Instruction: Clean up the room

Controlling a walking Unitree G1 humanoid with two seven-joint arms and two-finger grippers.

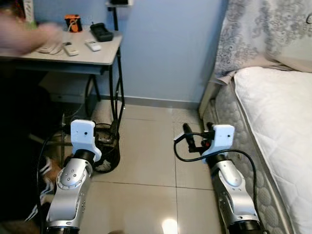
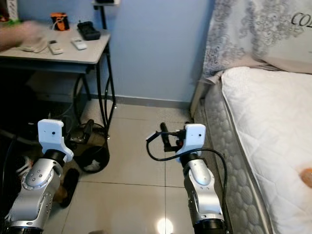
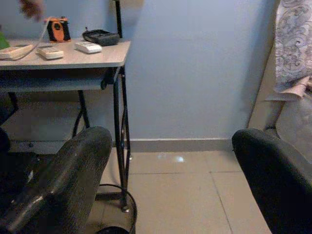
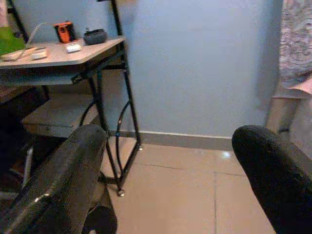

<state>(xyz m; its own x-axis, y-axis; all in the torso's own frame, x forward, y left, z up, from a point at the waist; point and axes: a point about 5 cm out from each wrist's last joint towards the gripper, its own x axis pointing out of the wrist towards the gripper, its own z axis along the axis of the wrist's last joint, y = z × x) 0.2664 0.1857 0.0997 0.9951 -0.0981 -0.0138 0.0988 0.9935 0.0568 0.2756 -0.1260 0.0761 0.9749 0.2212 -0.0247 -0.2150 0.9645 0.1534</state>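
From the head views, the worktop (image 1: pixel 97 56) against the blue wall carries remote controls (image 1: pixel 92 46), an orange gadget (image 1: pixel 72 22) and a blurred person's hand (image 1: pixel 24 34); a bed (image 1: pixel 278 126) lies at right. The left wrist view shows the left pincer (image 3: pixel 165 195) spread open, empty. The right wrist view shows the right pincer (image 4: pixel 170 190) likewise open.
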